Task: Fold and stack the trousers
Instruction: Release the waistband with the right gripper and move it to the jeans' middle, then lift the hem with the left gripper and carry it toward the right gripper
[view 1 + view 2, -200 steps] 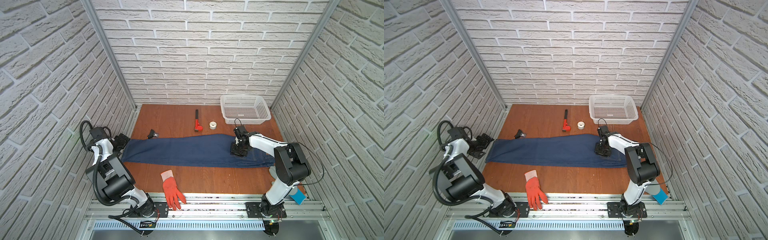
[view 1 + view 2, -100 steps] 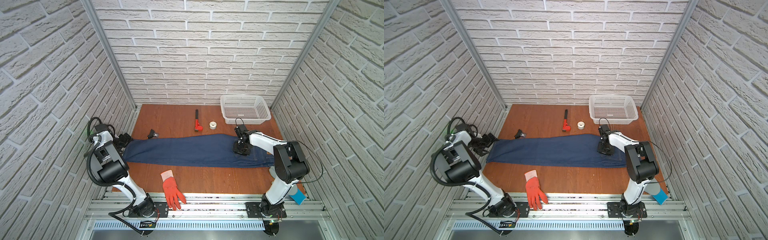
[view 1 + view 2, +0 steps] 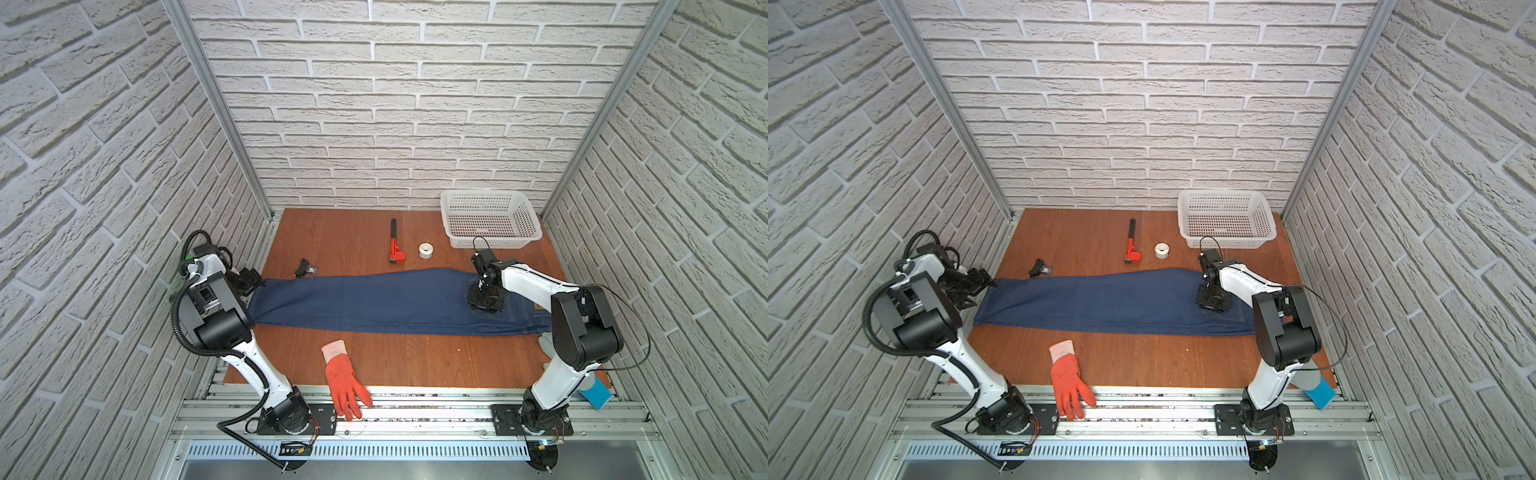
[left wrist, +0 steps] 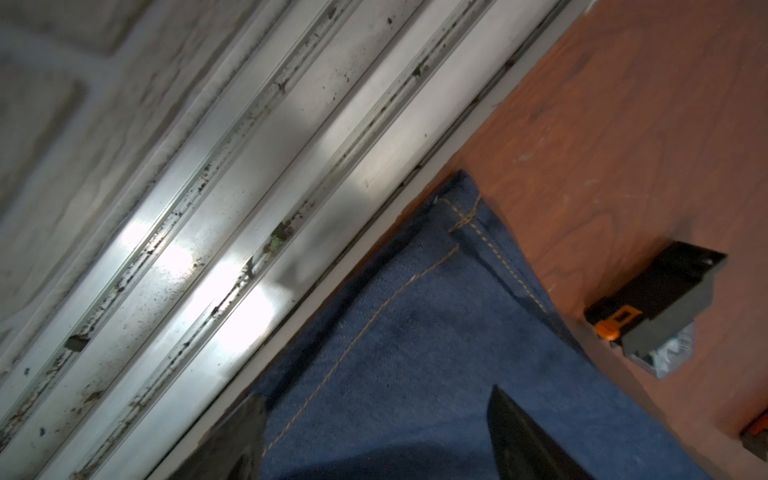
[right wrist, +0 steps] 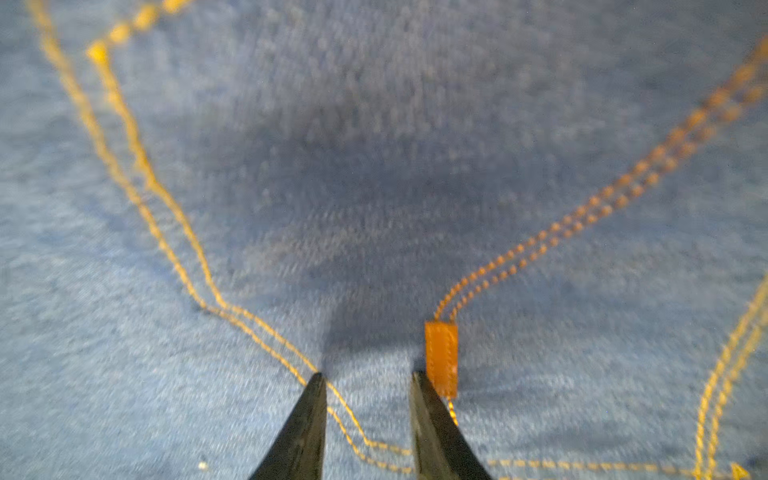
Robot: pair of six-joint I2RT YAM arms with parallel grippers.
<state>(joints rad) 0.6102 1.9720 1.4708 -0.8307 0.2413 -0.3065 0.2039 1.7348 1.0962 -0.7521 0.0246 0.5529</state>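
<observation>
The trousers (image 3: pixel 374 303) (image 3: pixel 1100 303) lie flat across the table as one long dark blue band, leg ends at the left and waist at the right. My left gripper (image 3: pixel 249 282) (image 3: pixel 980 284) is low at the leg end by the table's left edge. In the left wrist view it (image 4: pixel 380 432) stands open, with the hemmed denim (image 4: pixel 415 332) between its fingers (image 4: pixel 519 436). My right gripper (image 3: pixel 484 301) (image 3: pixel 1212 303) points down onto the seat. Its tips (image 5: pixel 368 378) stand narrowly apart on the flat denim (image 5: pixel 374 166), beside a small tan tag (image 5: pixel 441 357).
An orange-red glove (image 3: pixel 343 378) hangs over the table's front edge onto the rail. At the back lie a red wrench (image 3: pixel 395 249), a white tape roll (image 3: pixel 426 250) and a white basket (image 3: pixel 494 244). A small black device (image 3: pixel 305 268) (image 4: pixel 652 303) sits near the leg end.
My left arm has lowered its gripper at the leg hem, with the jaws a little narrower. The right gripper and the trousers have slid slightly to the right.
</observation>
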